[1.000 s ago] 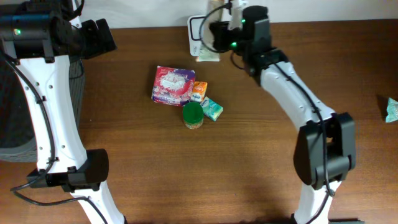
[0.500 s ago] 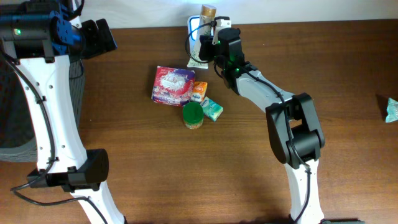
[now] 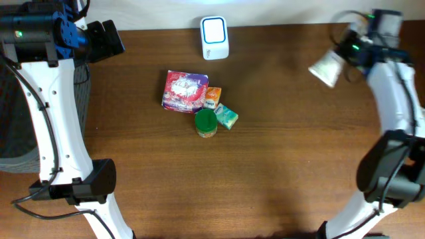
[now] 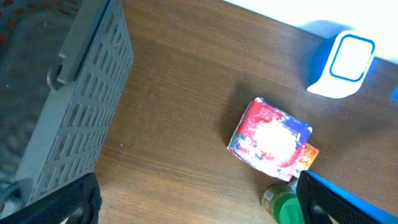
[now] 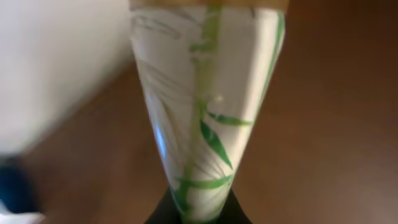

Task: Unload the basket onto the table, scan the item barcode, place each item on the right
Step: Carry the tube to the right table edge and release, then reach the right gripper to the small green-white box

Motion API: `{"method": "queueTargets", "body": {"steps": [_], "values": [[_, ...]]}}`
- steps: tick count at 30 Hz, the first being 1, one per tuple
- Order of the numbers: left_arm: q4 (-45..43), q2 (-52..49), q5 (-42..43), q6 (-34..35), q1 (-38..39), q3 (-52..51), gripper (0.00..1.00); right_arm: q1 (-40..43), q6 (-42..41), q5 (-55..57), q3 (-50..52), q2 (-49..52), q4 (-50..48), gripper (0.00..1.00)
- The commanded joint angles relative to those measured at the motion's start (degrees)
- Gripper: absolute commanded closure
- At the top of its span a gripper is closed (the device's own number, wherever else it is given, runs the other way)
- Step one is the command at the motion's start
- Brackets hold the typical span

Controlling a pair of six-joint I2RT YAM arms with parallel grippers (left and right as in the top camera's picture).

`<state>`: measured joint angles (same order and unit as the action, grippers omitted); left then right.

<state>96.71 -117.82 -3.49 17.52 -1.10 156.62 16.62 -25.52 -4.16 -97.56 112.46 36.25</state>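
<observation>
My right gripper is shut on a white pack printed with green bamboo leaves, held in the air over the table's back right. In the right wrist view the pack fills the frame, pinched at its narrow end between the black fingers of the right gripper. The white scanner with a blue-lit face stands at the back centre, well to the left of the pack. My left gripper hangs wide open at the back left, and the left wrist view shows nothing inside the left gripper.
A red-pink packet, an orange box, a teal packet and a green-lidded jar cluster at mid-table. A grey slatted basket stands at the left edge. The scanner shows in the left wrist view too.
The right arm has swung from the scanner at the back centre far to the right, carrying the white pack with it. The left arm has not moved.
</observation>
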Motion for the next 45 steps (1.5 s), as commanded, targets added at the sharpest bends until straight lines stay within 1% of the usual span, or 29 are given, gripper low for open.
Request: {"method": "queueTargets", "body": {"steps": [1,4,7,8,11,12,13,14,15,16,17,20,21,23,24,25,26,28,31,32,33,35,38,39,42,45], "values": [[0.0,1.1,-0.4,-0.5,-0.2,0.5,0.01,8.3,1.5,6.0,-0.4,-0.5,7.3,0.96],[0.0,1.1,-0.4,-0.5,-0.2,0.5,0.01,15.8,1.5,10.1,-0.3,0.9,11.4,0.96],[0.0,1.1,-0.4,-0.5,-0.2,0.5,0.01,21.4,3.1,10.0,0.1,3.1,11.4,0.96],[0.0,1.1,-0.4,-0.5,-0.2,0.5,0.01,22.4,4.3,10.0,0.1,3.7,10.8,0.96],[0.0,1.1,-0.4,-0.5,-0.2,0.5,0.01,23.7,4.3,10.1,0.1,5.3,8.9,0.94],[0.0,1.1,-0.4,-0.5,-0.2,0.5,0.01,23.7,4.3,10.0,0.1,5.9,8.2,0.82],[0.0,1.1,-0.4,-0.5,-0.2,0.5,0.01,23.6,4.3,10.0,0.1,6.1,7.9,0.64],[0.0,1.1,-0.4,-0.5,-0.2,0.5,0.01,23.6,4.3,10.0,0.1,6.1,7.7,0.41],[0.0,1.1,-0.4,-0.5,-0.2,0.5,0.01,23.6,4.3,10.0,0.0,6.1,7.9,0.30],[0.0,1.1,-0.4,-0.5,-0.2,0.5,0.01,23.6,4.3,9.7,0.0,6.1,8.4,0.25],[0.0,1.1,-0.4,-0.5,-0.2,0.5,0.01,23.5,4.3,8.9,0.0,5.9,9.6,0.22],[0.0,1.1,-0.4,-0.5,-0.2,0.5,0.01,23.5,4.3,0.6,-0.2,4.0,12.2,0.22],[0.0,1.1,-0.4,-0.5,-0.2,0.5,0.01,23.5,4.3,-4.9,-0.2,2.8,12.3,0.22],[0.0,1.1,-0.4,-0.5,-0.2,0.5,0.01,22.7,5.1,-21.6,-0.2,1.1,12.2,0.22],[0.0,1.1,-0.4,-0.5,-0.2,0.5,0.01,21.8,7.1,-32.7,-0.2,1.0,12.4,0.22],[0.0,1.1,-0.4,-0.5,-0.2,0.5,0.01,20.7,7.6,-37.9,-0.2,1.2,13.3,0.22],[0.0,1.1,-0.4,-0.5,-0.2,0.5,0.01,19.0,8.7,-41.5,-0.2,1.2,14.9,0.22],[0.0,1.1,-0.4,-0.5,-0.2,0.5,0.01,14.1,9.3,-42.2,-0.1,1.2,18.8,0.21],[0.0,1.1,-0.4,-0.5,-0.2,0.5,0.01,5.5,16.2,-38.2,-0.1,1.2,21.9,0.21],[0.0,1.1,-0.4,-0.5,-0.2,0.5,0.01,1.8,16.7,-33.7,-0.1,1.3,22.1,0.21],[0.0,1.1,-0.4,-0.5,-0.2,0.5,0.01,-2.0,16.7,-28.2,0.0,1.3,22.1,0.01],[0.0,1.1,-0.4,-0.5,-0.2,0.5,0.01,-8.2,16.7,-20.9,0.4,1.4,22.2,0.01],[0.0,1.1,-0.4,-0.5,-0.2,0.5,0.01,-16.8,16.7,-12.9,1.0,1.8,21.6,0.01],[0.0,1.1,-0.4,-0.5,-0.2,0.5,0.01,-20.9,16.7,-9.4,1.0,2.5,21.2,0.01],[0.0,1.1,-0.4,-0.5,-0.2,0.5,0.01,-28.3,16.7,-5.6,1.0,5.2,18.5,0.01],[0.0,1.1,-0.4,-0.5,-0.2,0.5,0.01,-33.2,16.7,-5.7,1.0,5.9,17.3,0.01]]}}
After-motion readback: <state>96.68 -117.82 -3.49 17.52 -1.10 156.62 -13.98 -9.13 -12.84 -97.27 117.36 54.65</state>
